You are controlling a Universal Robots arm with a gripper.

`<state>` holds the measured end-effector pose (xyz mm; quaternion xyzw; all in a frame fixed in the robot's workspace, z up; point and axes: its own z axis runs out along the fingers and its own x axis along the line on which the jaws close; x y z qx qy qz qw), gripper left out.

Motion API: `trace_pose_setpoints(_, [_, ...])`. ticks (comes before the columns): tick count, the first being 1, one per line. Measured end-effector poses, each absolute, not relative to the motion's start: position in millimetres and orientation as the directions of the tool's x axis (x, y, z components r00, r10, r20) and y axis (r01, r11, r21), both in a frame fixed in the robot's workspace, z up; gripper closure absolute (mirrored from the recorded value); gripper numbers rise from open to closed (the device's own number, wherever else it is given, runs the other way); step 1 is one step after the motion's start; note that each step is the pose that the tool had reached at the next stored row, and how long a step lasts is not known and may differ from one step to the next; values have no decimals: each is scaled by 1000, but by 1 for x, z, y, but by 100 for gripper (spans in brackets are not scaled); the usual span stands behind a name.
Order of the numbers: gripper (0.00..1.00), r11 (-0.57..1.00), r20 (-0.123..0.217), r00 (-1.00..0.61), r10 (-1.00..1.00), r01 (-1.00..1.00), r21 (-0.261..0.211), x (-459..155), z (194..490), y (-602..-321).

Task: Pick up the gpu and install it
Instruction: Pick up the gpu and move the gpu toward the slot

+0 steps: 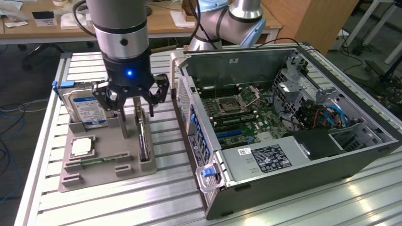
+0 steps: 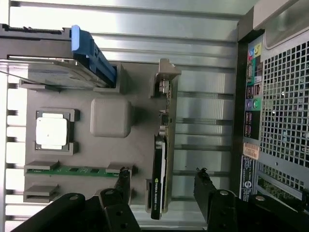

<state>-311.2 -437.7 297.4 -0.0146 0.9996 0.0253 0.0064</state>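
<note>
One gpu [image 2: 158, 193] directly below the open tool [image 2: 162, 172]

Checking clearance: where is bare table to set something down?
Bare table slats in front of the grey tray and behind it at the far corner. Crowded: the strip between tray and computer case, with the open tool over the gpu.

Robotics lab, slotted aluminium bench [image 1: 125, 202], opened computer tower [image 1: 295, 181]

In the exterior view the hand [image 1: 133, 110] covers part of the gpu [image 1: 144, 143].
</note>
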Motion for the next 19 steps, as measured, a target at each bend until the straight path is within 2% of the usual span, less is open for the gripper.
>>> trace_pose_setpoints(10, [35,998,-13,-999,-29,-29,50,-311,288,-452])
trace_pose_setpoints(19, [35,998,-13,-999,-29,-29,51,-311,279,-453])
